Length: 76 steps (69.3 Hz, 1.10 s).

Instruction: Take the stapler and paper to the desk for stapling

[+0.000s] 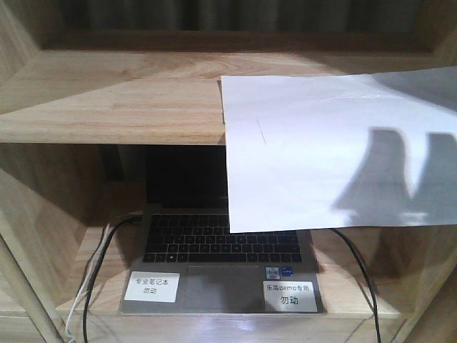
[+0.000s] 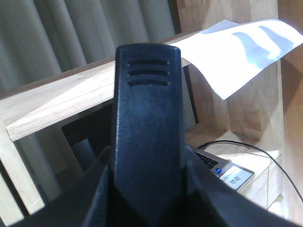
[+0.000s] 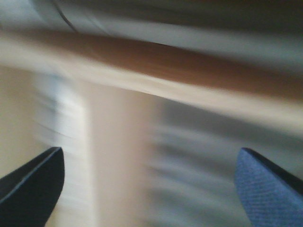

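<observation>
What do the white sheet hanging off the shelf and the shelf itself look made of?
The thin white sheet looks like plain matte paper: it curves limply over the edge. The light shelf board looks like wood or veneer, with a satin finish, showing grain and joints.

Overhanging paper [image 1: 335,150] half-screening the laptop [image 1: 221,264] bay

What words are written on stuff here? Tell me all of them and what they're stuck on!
"专业笔记本 勿动": left white label on the laptop, beside the touchpad.
"demo专用 勿动": right white label on the laptop; the two characters before "demo" are too unclear to be sure of.
Small stickers above that label: too small to read.
Keyboard keys: too small to read.
Paper: no writing visible.
Right wrist view: all blurred, nothing readable.
</observation>
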{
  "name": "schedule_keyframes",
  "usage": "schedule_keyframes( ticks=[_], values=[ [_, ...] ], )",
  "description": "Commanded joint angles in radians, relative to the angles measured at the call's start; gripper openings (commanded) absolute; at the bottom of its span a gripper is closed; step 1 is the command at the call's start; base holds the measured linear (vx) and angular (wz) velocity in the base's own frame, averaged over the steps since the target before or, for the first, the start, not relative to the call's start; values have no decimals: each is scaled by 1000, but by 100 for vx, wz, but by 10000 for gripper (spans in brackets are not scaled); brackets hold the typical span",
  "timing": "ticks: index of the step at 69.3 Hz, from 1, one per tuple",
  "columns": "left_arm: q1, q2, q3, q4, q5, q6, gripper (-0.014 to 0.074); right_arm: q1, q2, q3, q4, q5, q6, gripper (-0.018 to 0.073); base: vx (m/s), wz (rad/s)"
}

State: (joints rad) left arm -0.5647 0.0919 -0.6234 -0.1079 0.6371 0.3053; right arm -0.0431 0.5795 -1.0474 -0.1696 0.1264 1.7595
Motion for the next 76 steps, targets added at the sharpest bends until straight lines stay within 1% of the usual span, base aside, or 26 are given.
schedule_keyframes(
  ticks=[1, 10, 14, 20, 24, 28, 32, 39, 49, 54, 65, 76],
  values=[
    [-6, 14, -27, -7, -129, -2, -6, -7, 14, 7, -88, -193, 98, 682, 0, 0],
    [-6, 14, -27, -7, -129, -2, -6, -7, 11, 122, -84, -381, 97, 675, 0, 0],
    [-6, 14, -27, -7, -129, -2, -6, -7, 7, 181, -81, -442, 98, 670, 0, 0],
    [-6, 14, -27, -7, -129, -2, -6, -7, -13, 264, -78, -489, 98, 666, 0, 0],
    [-6, 14, -27, -7, -129, -2, -6, -7, -33, 318, -80, -496, 97, 663, 0, 0],
    [-6, 14, -27, -7, -129, -2, -6, -7, -58, 371, -103, -501, 96, 661, 0, 0],
    [-6, 14, -27, -7, -129, -2, -6, 13, -87, 421, -112, -500, 94, 657, 0, 0],
    [-6, 14, -27, -7, -129, -2, -6, 80, -132, 494, -119, -499, 92, 652, 0, 0],
    [-6, 14, -27, -7, -129, -2, -6, 211, -196, 582, -122, -490, 61, 647, 0, 0],
    [-6, 14, -27, -7, -129, -2, -6, 277, -231, 622, -122, -462, 36, 643, 0, 0],
    [-6, 14, -27, -7, -129, -2, -6, 406, -267, 705, -117, -421, 34, 632, 0, 0],
    [-6, 14, -27, -7, -129, -2, -6, 500, -268, 784, -90, -426, 33, 622, 0, 0]
  ],
)
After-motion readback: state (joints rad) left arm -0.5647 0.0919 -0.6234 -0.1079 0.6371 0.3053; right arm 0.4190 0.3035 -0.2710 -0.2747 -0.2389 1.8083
